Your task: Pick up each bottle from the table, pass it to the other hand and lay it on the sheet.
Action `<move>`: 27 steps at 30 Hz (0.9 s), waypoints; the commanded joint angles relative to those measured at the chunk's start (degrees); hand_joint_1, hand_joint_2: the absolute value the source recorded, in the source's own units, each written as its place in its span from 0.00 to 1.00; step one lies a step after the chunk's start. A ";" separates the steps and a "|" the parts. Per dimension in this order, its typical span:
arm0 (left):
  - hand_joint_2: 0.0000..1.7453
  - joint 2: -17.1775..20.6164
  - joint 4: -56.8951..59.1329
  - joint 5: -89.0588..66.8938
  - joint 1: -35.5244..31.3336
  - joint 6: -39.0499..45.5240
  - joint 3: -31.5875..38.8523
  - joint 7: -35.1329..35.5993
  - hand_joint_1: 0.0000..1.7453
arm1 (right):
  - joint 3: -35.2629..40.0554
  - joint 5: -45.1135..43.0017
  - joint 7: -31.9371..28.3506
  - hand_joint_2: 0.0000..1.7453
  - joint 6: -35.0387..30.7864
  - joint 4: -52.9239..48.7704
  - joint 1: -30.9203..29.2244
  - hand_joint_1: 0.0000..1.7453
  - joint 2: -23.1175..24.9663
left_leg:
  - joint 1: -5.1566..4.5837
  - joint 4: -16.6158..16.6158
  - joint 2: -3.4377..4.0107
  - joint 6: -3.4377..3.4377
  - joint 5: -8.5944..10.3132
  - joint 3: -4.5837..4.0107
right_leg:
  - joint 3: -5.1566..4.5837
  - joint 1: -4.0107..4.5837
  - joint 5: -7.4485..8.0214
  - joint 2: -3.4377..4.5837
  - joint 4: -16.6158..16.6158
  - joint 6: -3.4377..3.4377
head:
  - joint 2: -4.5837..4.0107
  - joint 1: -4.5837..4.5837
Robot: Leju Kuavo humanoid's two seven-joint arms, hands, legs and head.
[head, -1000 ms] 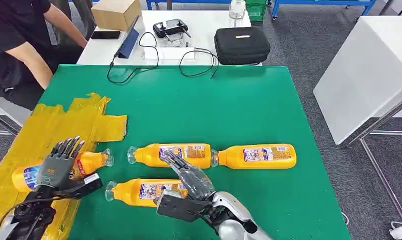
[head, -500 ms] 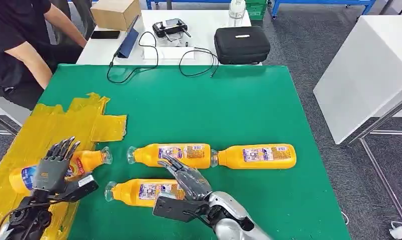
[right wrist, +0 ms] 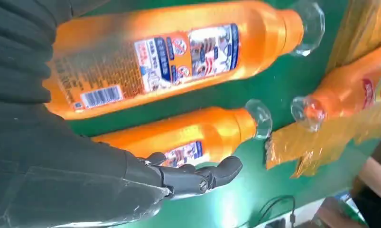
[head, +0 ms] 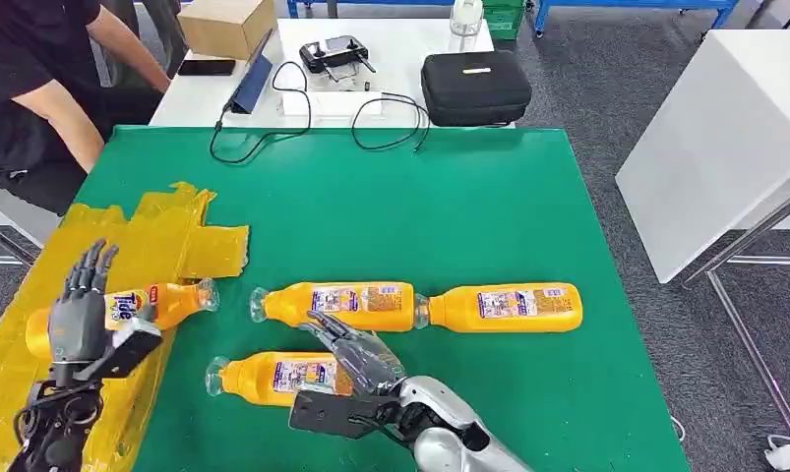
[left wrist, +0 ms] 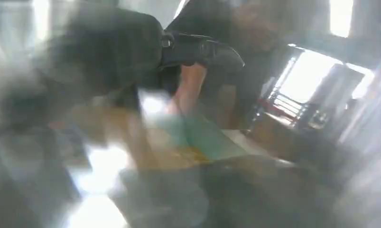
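Yellow sheet [head: 95, 246] covers the left edge of the green table [head: 371, 206]. One bottle [head: 125, 310] already lies on it, cap toward table centre.

Left hand [head: 76, 315]: raised over that bottle's base end, fingers straight and spread, nothing in it. Whether the palm touches the bottle cannot be told from the head view; left wrist view too blurred to help.

Near bottle [head: 277, 376]: on the green, just right of the sheet edge, long axis running left-right across the table, cap end [right wrist: 258, 118] pointing at the sheet.

Right hand [head: 356, 359]: over the base end of the near bottle, fingers extended and loosely apart, reaching past it toward the middle bottle [head: 336, 305]. No grasp formed; holds nothing. Contact with the near bottle's body cannot be confirmed.

Middle bottle lies parallel to the near one, farther from the robot, cap left. Far-right bottle [head: 504, 307] is in line with it, cap touching or almost touching the middle bottle's base.

Judgement: right hand is the closer one to all three remaining bottles; the near bottle sits directly under it, crosswise to the fingers, so closing round the body looks feasible.
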 commanded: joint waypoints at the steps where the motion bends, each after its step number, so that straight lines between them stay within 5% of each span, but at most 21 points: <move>1: 0.00 -12.48 -19.98 17.16 2.60 -16.46 8.91 -0.35 0.00 | 2.95 0.73 1.17 1.00 1.20 11.79 -4.79 0.00 1.23 | 0.04 0.01 0.00 0.01 -0.03 0.06 | 0.11 0.05 0.03 -0.04 -0.07 -0.04 | 0.00 0.02; 17: 0.00 -14.95 -25.43 16.53 5.21 -20.39 7.89 -0.34 0.00 | 3.22 1.88 3.18 1.00 2.14 15.54 -5.54 0.00 2.29 | 0.08 0.01 0.06 -0.03 -0.07 0.16 | 0.18 0.11 0.06 0.00 -0.07 -0.17 | 0.00 0.00; 21: 0.00 -16.34 -28.02 16.88 6.54 -21.58 7.70 -0.35 0.00 | 5.16 7.68 8.56 1.00 4.14 21.87 -5.83 0.00 4.86 | 0.05 -0.03 0.07 -0.01 -0.05 0.13 | 0.14 0.06 0.06 0.03 -0.07 -0.14 | 0.00 0.00; 27: 0.00 -16.67 -28.65 17.93 4.90 -22.83 5.73 1.00 0.00 | 6.16 8.08 8.44 1.00 8.00 33.45 -8.81 0.00 9.49 | 0.13 -0.04 0.06 -0.05 -0.05 0.26 | 0.27 0.15 0.08 -0.02 -0.13 -0.18 | 0.00 0.02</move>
